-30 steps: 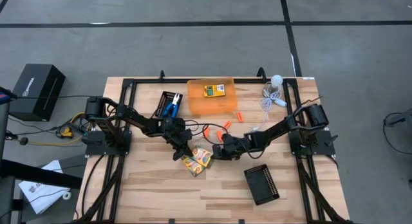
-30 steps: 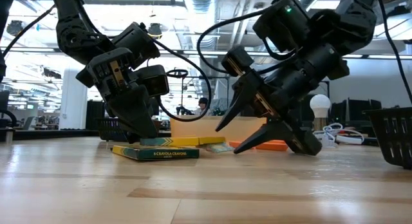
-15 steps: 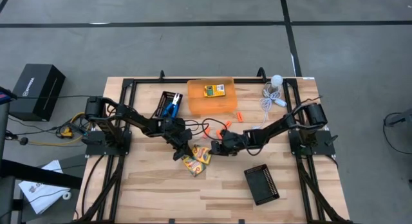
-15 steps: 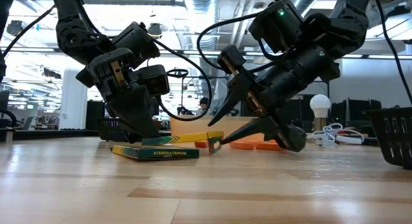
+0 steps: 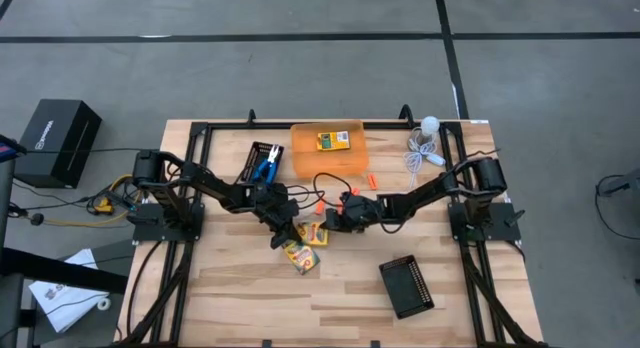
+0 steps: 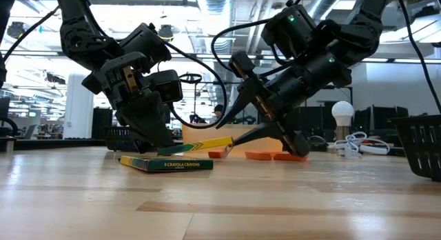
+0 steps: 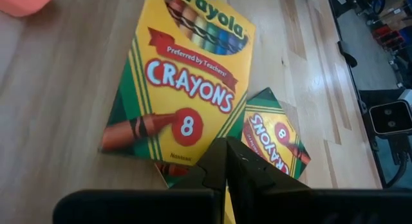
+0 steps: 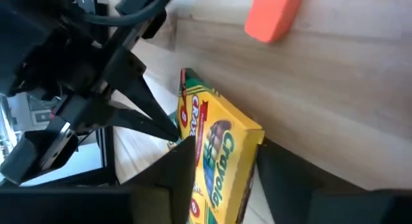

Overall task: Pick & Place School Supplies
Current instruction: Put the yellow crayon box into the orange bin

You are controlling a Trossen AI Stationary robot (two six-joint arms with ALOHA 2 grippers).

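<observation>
Yellow crayon box, pinched by right end effector, tilts long-axis toward left end effector, pressed together.

A robotics lab set in a large open industrial hall.

A wooden table stands on grey concrete floor marked with dark lines, with a black equipment case at nine o'clock. Two dark arms are bolted to a black metal frame on the tabletop. Beyond the table, exposed silver ducts cross the high ceiling above far-off workstations.
</observation>
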